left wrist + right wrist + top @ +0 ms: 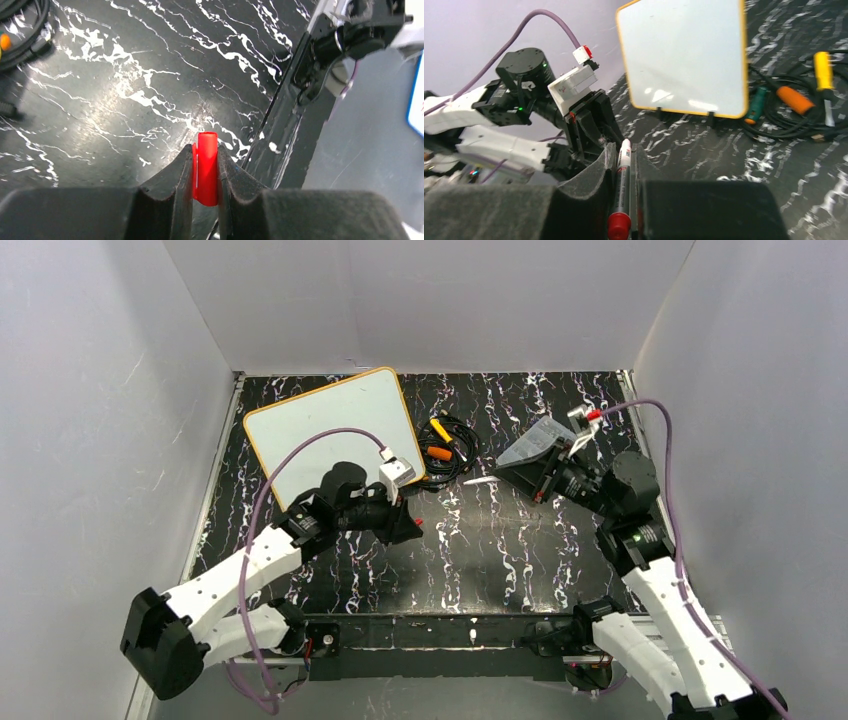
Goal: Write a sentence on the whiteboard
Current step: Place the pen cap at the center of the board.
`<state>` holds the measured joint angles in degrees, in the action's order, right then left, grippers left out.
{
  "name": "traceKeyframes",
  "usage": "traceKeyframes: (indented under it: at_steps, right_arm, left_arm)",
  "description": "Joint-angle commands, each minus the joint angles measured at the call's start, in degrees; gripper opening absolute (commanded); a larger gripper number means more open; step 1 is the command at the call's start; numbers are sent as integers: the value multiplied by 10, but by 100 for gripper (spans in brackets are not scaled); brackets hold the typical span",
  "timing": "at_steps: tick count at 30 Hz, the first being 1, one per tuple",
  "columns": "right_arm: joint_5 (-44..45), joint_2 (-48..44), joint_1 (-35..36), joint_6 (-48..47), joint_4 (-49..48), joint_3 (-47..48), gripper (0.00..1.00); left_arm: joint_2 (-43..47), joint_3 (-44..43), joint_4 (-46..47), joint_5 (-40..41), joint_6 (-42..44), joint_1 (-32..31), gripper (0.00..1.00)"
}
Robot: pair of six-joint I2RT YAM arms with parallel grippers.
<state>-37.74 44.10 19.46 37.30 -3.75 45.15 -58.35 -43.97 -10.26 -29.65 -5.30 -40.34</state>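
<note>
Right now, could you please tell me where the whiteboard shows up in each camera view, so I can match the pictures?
Top external: the whiteboard is upper left of centre.
Left wrist: not in it.
Right wrist: the whiteboard fills the upper middle.
Shared landmark: the coiled black cable beside the board's right edge; it sits in the top left corner of the left wrist view.

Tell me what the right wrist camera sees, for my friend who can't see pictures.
The right gripper pinches a red-ended white marker, with the left arm close on the left. Beyond lies a blank whiteboard with an orange rim, beside black cables on a dark marbled table.
</note>
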Motion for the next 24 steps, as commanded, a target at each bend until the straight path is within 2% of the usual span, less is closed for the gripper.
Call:
traceKeyframes:
  at_steps: [1,3,7,11,14,18,20,24]
  right_arm:
    - [118,-53,-3,-31,-6,-54,1]
    - [148,-65,-3,-31,-19,-73,1]
    - [156,-63,-2,-32,-41,-91,1]
    - [152,-53,-2,-37,-40,-94,1]
    - [163,-61,-3,-43,-37,-105,1]
    - [182,-74,-2,-45,-41,-123,1]
    - [191,-75,-2,-47,-48,-129,1]
    - [213,-66,-1,-61,-67,-131,1]
  left_arm:
    - [-25,51,112,70,-200,-20,0]
    - [-44,71,129,133,-239,-31,1]
    - [-90,54,116,244,-211,-76,6]
    - [-152,26,124,280,-195,-109,15]
    - [-187,21,135,279,-202,-111,31]
    - [-192,22,135,289,-210,-110,60]
    - [-171,26,136,315,-220,-110,69]
    - [-105,36,136,339,-245,-110,74]
